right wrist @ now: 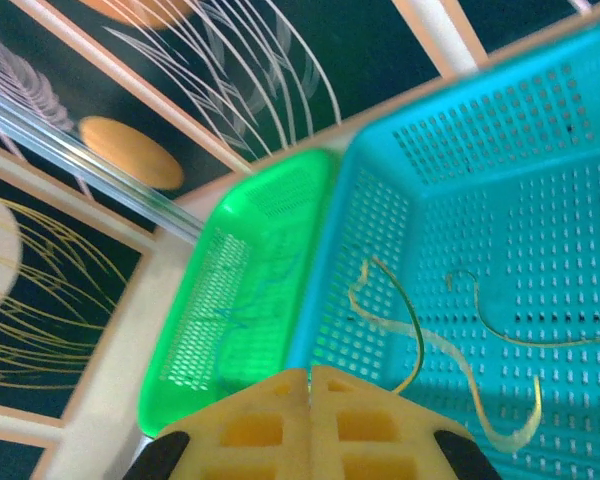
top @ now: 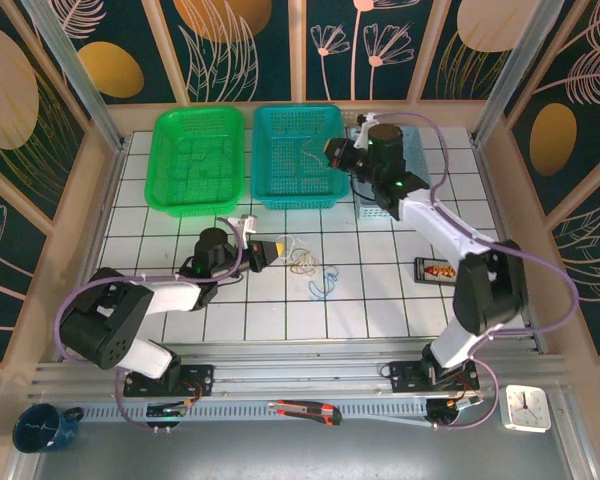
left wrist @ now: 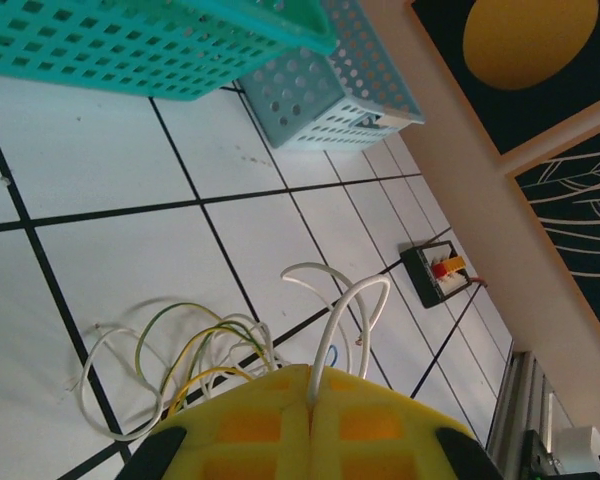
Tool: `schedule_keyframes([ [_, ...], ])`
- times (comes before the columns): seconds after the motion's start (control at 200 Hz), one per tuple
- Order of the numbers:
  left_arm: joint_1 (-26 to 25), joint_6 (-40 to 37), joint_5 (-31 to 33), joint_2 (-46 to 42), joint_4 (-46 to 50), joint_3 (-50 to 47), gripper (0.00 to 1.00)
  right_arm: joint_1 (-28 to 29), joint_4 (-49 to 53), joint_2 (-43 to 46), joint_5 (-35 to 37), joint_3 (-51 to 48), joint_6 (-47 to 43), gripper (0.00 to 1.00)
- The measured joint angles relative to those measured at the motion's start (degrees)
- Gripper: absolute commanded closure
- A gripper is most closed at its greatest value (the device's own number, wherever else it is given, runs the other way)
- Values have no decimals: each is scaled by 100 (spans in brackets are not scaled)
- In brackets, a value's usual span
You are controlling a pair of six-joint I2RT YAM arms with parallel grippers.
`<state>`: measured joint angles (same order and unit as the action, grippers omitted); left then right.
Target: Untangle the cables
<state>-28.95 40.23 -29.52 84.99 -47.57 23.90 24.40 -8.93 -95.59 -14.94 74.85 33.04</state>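
Left fingers [left wrist: 230,430] are pinched on a white cable [left wrist: 358,300], which rises from the seam between them and loops forward over the tiles. Right fingers [right wrist: 250,430] are pressed together with nothing between them, and they hang over the teal basket [right wrist: 540,120].

On the tiled surface [top: 380,300], at its far edge, the green basket [top: 158,160] and the teal one stand side by side. A few tan strands [right wrist: 410,330] lie loose on the teal basket's floor, and some thin dark strands show faintly in the green one.

The remaining clump of cables [top: 305,262] lies on the surface just beside the left fingers, with a blue cable [top: 325,285] on its near side. From the left wrist the clump [left wrist: 195,350] reads as white, green and yellow loops crossing one another, and the pinched cable runs beside them.

The step in hand looks like pulling one cable free of the clump. Whether the white cable is clear of the others cannot be told. The next move probably calls for a slow lift away from the pile, watching for loops that drag along. The right arm may need to come back and pin the rest.
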Motion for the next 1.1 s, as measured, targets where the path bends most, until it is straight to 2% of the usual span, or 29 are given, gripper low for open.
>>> schedule_keyframes([
  [0.025,0,-2,0,-26,13,0,100,0,4,-170,-39,76,-9,66],
  [0.07,0,0,0,-68,39,0,100,0,15,-474,-109,221,-70,54],
  [0.17,0,0,0,-136,96,0,100,0,39,-901,-286,356,-199,45],
  [0.305,0,15,2,-219,153,0,100,0,63,-852,-452,153,-267,44],
  [0.51,0,33,20,-352,155,26,100,66,-76,39,-592,-765,-262,44],
  [0.791,0,188,90,-632,57,103,100,874,-437,1425,-682,-2118,-271,44],
  [0.936,0,304,107,-798,-83,118,100,1220,-560,1777,-734,-2481,-407,44],
  [1.101,0,385,105,-925,-195,149,100,1357,-649,1882,-785,-2627,-577,44],
])
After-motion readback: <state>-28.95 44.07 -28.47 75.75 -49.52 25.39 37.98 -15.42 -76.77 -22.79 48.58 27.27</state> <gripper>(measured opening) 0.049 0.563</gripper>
